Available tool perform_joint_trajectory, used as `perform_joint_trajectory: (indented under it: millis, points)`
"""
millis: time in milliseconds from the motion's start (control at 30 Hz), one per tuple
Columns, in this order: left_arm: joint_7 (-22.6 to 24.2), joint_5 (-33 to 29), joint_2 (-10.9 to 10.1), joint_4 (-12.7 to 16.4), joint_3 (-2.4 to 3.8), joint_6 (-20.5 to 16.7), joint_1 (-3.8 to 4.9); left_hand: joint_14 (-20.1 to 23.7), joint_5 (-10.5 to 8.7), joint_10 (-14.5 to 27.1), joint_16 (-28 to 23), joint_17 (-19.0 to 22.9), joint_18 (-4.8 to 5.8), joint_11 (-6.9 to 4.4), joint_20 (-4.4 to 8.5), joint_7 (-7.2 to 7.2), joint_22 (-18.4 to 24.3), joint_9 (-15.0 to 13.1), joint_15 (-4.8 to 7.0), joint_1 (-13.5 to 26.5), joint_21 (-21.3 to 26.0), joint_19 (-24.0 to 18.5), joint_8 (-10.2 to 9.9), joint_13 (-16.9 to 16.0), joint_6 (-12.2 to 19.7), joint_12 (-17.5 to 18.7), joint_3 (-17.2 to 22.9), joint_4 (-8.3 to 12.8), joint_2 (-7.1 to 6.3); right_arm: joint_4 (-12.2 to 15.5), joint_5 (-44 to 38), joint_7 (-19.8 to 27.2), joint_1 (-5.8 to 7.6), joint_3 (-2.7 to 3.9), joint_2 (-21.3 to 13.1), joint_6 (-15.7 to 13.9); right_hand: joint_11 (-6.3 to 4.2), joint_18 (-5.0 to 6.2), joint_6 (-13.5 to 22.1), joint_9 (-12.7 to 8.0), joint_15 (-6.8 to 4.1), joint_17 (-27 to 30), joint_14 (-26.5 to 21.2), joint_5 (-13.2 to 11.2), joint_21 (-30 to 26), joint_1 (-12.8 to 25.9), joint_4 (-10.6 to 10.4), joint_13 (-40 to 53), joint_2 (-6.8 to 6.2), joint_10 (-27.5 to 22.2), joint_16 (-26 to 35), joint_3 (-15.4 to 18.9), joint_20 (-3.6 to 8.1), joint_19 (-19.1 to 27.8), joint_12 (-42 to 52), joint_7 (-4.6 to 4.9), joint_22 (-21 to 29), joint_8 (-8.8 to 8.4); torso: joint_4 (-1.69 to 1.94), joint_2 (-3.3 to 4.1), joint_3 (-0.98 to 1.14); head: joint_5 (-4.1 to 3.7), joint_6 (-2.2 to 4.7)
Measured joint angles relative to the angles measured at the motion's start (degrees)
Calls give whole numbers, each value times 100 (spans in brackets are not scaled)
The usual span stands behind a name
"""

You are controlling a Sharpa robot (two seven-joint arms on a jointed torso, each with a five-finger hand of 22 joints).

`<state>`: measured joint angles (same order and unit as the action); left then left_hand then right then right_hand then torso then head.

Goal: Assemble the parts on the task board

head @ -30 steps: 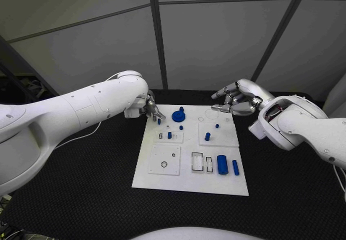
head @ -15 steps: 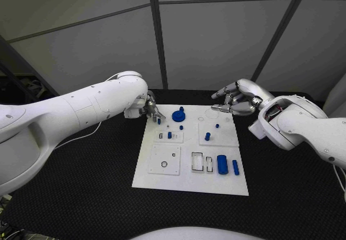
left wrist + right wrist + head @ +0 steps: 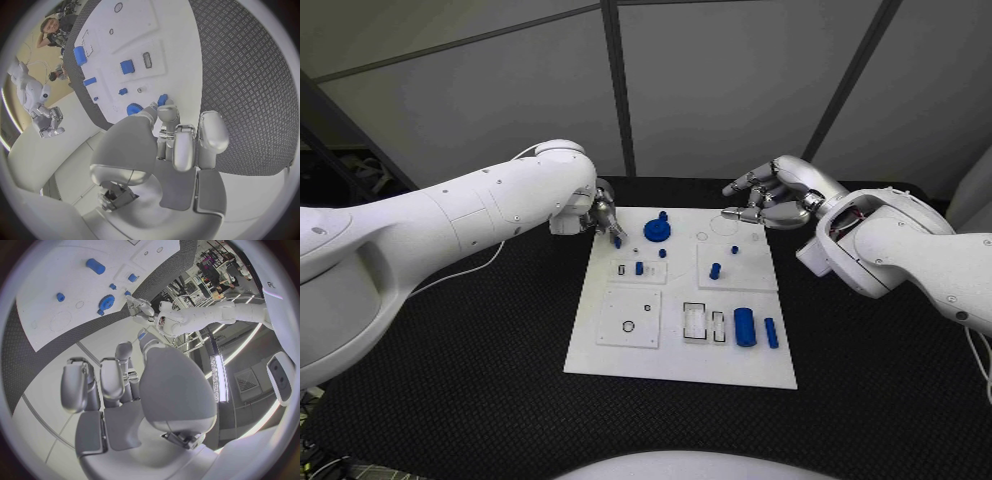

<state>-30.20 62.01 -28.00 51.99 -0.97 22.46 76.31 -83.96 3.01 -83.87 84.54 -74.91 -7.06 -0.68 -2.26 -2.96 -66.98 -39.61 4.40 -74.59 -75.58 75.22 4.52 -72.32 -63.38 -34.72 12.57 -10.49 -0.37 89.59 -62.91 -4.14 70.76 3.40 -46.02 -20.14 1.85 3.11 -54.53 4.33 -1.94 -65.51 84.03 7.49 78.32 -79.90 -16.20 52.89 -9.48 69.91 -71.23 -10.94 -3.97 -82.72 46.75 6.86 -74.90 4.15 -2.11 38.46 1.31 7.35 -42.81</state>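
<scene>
The white task board (image 3: 678, 345) lies in the middle of the black table. My left hand (image 3: 599, 217) hovers at the board's far left corner and pinches a small blue part (image 3: 616, 240) (image 3: 162, 100) between thumb and fingertip, just above the board. My right hand (image 3: 770, 204) hangs over the far right corner with its fingers apart and nothing in them. A round blue part (image 3: 658, 233) (image 3: 106, 302) stands at the far middle. Small blue pegs (image 3: 714, 271) stand in the middle rows. A thick blue cylinder (image 3: 744, 327) and a slim blue bar (image 3: 772, 333) lie at the near right.
Black textured table (image 3: 459, 340) surrounds the board on every side. Empty outlined slots (image 3: 695, 324) and a raised white plate (image 3: 630, 322) with a small ring sit on the board's near half. Grey wall panels stand behind the table.
</scene>
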Motion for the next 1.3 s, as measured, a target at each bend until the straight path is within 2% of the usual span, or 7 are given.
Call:
perform_joint_trajectory:
  millis: [400,600,633,700,767,967,1300]
  points:
    - [66,-18,11,-32,1,158,0,0,0,-13,34,0,-1,-13,0,22,-23,24,0,46,22,0,0,12,-83,21,-84,28,-46,5,0,-2,0,0,-3,6,0,0,0,0,0,0,0,0,0,0,0,0,0,0,0,0,0,0,0,0,0,0,-2,1,0,-2,-12]
    - [72,-26,1,-21,6,156,0,0,-3,-22,90,0,0,-64,21,52,-90,55,-1,-291,22,22,9,30,-113,21,128,448,62,9,0,-2,0,0,-6,6,0,0,0,0,0,0,0,0,0,0,-17,0,0,0,0,-17,0,0,0,0,0,0,-2,1,1,-2,-18]
    - [75,-27,-3,-14,6,150,0,0,77,-22,90,0,0,-63,33,52,-106,55,-1,-325,20,33,26,43,-113,21,177,537,69,9,0,-2,0,0,-6,6,0,0,0,0,0,0,0,0,0,0,-17,0,0,0,0,-17,0,0,0,0,0,0,-2,1,1,-2,-19]
    - [83,-28,-21,17,6,128,0,1,609,-21,111,0,-1,-62,45,22,-154,52,-3,-404,-30,45,55,81,-133,21,165,563,38,11,0,-2,0,0,-8,6,0,0,0,0,0,0,0,0,0,0,-17,0,0,0,0,-17,0,0,0,0,0,0,-2,1,1,-2,-19]
    - [94,-28,-39,47,3,103,-6,1,939,-21,113,0,-2,-60,39,-22,-211,52,-20,-432,-46,66,134,119,-100,21,171,557,21,13,0,-2,0,0,-10,6,0,0,0,0,0,-4,0,0,0,0,-17,0,0,0,0,-17,0,0,0,0,0,0,-2,1,1,-2,-21]
    - [146,-28,-123,190,-1,-23,-23,0,1273,-21,156,0,0,-59,21,-24,-314,51,-21,-258,-120,114,303,158,-98,21,351,378,-156,20,0,-2,0,0,-18,5,0,0,0,0,0,-6,0,0,0,0,-17,0,0,0,0,-17,0,0,0,0,0,0,1,0,1,5,-28]
    - [240,-28,-430,690,-1,-358,-26,-2,1649,-21,179,0,0,-59,54,-24,-423,-147,-19,135,-156,159,425,155,-98,-68,730,569,-322,37,0,-1,0,0,-40,2,0,0,0,0,0,-5,0,0,0,17,-17,0,17,0,0,-17,0,0,0,0,0,0,9,-4,1,32,-11]
